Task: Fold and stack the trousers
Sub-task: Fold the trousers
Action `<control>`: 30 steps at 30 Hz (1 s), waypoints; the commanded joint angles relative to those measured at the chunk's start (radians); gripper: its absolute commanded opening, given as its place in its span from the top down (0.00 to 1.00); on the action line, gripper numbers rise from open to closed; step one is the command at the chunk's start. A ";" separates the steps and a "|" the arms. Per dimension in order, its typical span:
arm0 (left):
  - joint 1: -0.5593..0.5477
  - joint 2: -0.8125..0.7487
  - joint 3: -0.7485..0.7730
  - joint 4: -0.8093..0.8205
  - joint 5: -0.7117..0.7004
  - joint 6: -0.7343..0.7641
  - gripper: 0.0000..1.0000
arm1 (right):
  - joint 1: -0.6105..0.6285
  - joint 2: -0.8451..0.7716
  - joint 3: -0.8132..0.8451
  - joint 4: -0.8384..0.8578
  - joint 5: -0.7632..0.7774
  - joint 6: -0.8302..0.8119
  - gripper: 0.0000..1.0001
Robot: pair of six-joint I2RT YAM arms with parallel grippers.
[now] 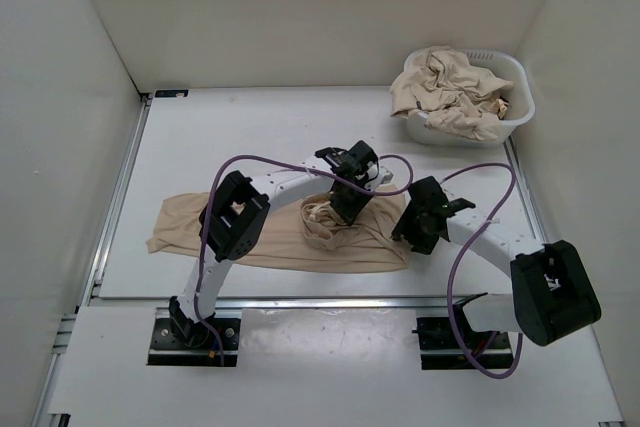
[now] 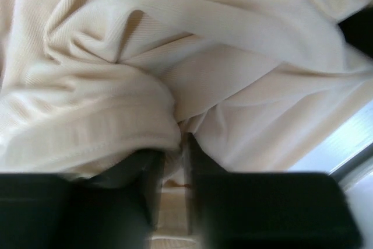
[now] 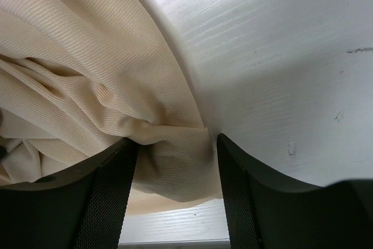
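landmark: white basket, at the far right corner of the surface. it holds a crumpled heap of trousers.

one pair of trousers lies spread flat on the surface, nearer to my bases than the basket and to its left. the part toward the basket side is bunched into folds.

left jaws: positioned over that bunch. the left fingers stand a narrow gap apart with cloth showing in the gap. i cannot tell whether they pinch it.

right jaws: positioned at the trouser end closest to the basket. the right fingers are spread wide, and the cloth edge lies between them on the surface.
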 commanded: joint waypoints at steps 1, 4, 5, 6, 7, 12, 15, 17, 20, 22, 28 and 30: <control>0.002 0.003 -0.006 0.004 -0.029 0.010 0.75 | -0.004 -0.003 -0.025 0.021 -0.015 0.026 0.39; 0.012 0.012 0.003 0.004 -0.049 0.010 0.86 | -0.004 -0.003 -0.034 0.021 -0.015 0.026 0.55; 0.012 0.003 0.003 0.004 -0.050 0.010 0.86 | -0.004 -0.003 -0.043 0.021 -0.015 0.036 0.61; 0.012 -0.012 0.003 0.004 -0.050 0.010 0.86 | -0.004 -0.003 -0.043 0.021 -0.015 0.036 0.65; 0.012 -0.026 0.003 -0.005 -0.050 0.010 0.86 | -0.013 -0.003 -0.043 0.012 -0.015 0.036 0.65; 0.035 -0.275 -0.067 -0.050 -0.022 0.010 0.86 | -0.044 -0.056 -0.004 -0.034 -0.015 -0.059 0.61; 0.045 -0.433 -0.142 -0.096 0.030 0.010 0.86 | -0.044 -0.092 0.021 -0.057 -0.026 -0.094 0.60; 0.045 -0.486 -0.214 -0.139 0.099 0.010 0.86 | -0.044 -0.092 0.021 -0.057 -0.054 -0.094 0.59; 0.045 -0.554 -0.383 -0.188 0.164 0.010 0.86 | -0.044 -0.101 0.000 -0.057 -0.085 -0.094 0.57; 0.045 -0.593 -0.478 -0.176 0.182 0.010 0.86 | -0.044 -0.101 -0.012 -0.048 -0.095 -0.094 0.56; 0.103 -0.659 -0.701 -0.061 0.191 0.010 0.86 | -0.044 -0.110 -0.043 -0.037 -0.104 -0.094 0.47; 0.103 -0.660 -0.736 -0.041 0.191 0.010 0.86 | -0.044 -0.110 -0.054 -0.037 -0.104 -0.094 0.43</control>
